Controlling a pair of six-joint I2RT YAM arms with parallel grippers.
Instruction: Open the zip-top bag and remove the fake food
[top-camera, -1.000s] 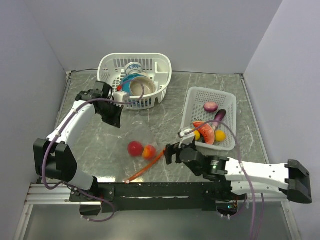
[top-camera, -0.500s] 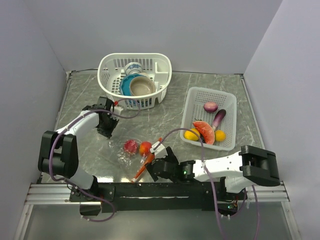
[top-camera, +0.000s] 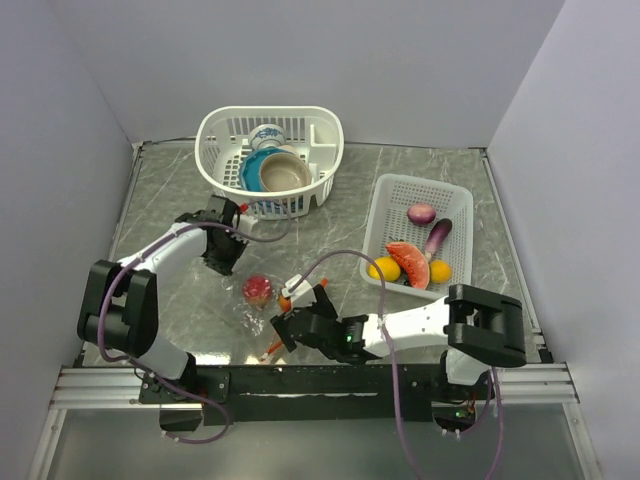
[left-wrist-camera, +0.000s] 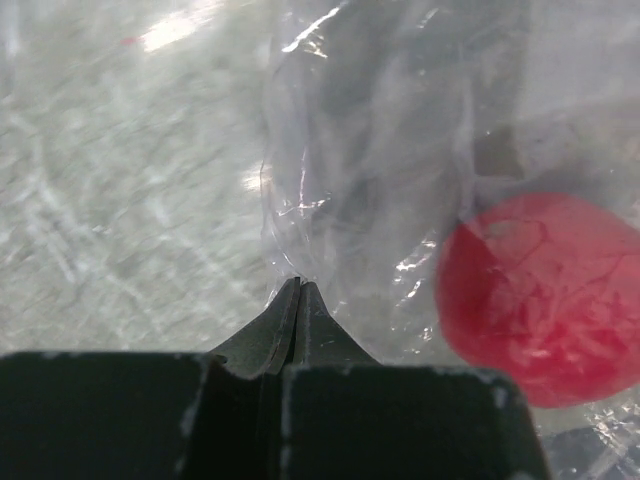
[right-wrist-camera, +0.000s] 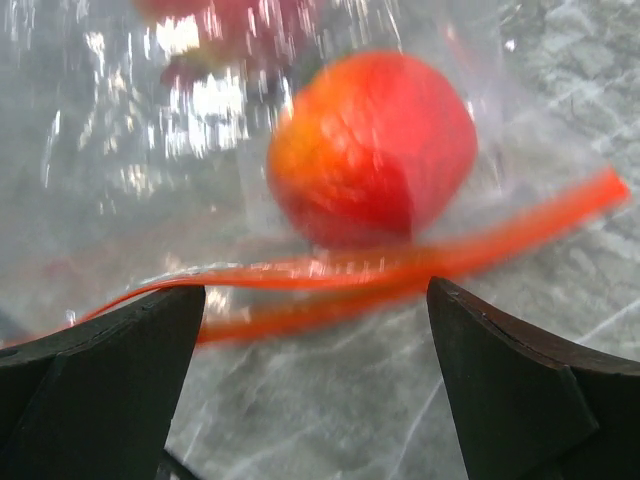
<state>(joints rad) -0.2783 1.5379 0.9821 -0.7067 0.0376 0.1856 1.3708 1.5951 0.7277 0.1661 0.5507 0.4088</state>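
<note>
The right gripper (right-wrist-camera: 315, 300) is hovering low over the table (top-camera: 330, 235), close to its near edge. Its fingers are spread wide and are holding nothing. Between and just beyond the fingertips, the red-orange zip strip (right-wrist-camera: 420, 265) of the zip-top bag (top-camera: 250, 312) is running crosswise. Just past the strip an orange-red fruit (right-wrist-camera: 370, 150) is sitting inside the clear film. A red apple (left-wrist-camera: 545, 300) is lying deeper in the bag, further ahead.

At the bag's far side the left gripper (left-wrist-camera: 298, 292) is resting with its fingers pressed fully together. Creases in the film are converging on the tips, so it seems to be pinching the bag's edge. In its wrist view the apple is lying ahead and to the right of the tips, under wrinkled plastic.

Further out and to the right of the right gripper, the white tray (top-camera: 380, 215) is holding a purple onion (top-camera: 421, 213), an eggplant (top-camera: 438, 235), a watermelon slice (top-camera: 410, 262) and two yellow fruits (top-camera: 383, 268). A strip of bare marble is separating the tray from the bag.

Just beyond the left gripper, the round basket (top-camera: 215, 125) is holding stacked bowls (top-camera: 280, 172). It is standing against the back wall. More marble is lying between the left gripper and the left wall.
</note>
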